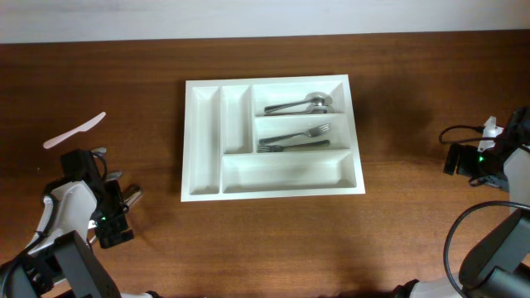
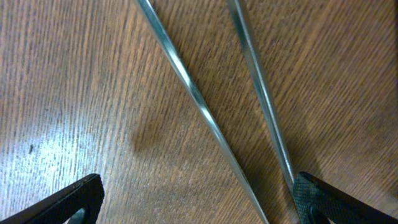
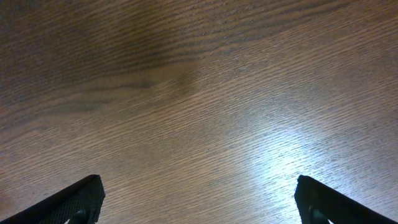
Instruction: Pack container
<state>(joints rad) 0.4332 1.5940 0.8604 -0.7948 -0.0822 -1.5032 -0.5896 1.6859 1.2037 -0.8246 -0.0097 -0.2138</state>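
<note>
Your left tool (image 2: 199, 205) stands wide, holding nothing, low over the brown wood worktop (image 2: 74, 93). Two slim metal shafts (image 2: 186, 93) lie on the wood between its dark fingertips (image 2: 323, 202), running slantwise. One of them ends just beside a fingertip, though you cannot tell whether it touches.

From above, the left tool (image 1: 112, 203) sits at the near left of the worktop (image 1: 414, 223). A white plastic knife (image 1: 74, 132) lies beyond it, farther left.

Your right tool (image 3: 199, 202) is also spread wide and empty, over bare wood. From above it (image 1: 455, 157) is at the right side.

The container (image 1: 286, 172), a white tray, rests flat at the middle of the worktop, well apart from both tools. Its far right compartment holds spoons (image 1: 298, 105). The compartment just nearer holds forks (image 1: 294, 139).
</note>
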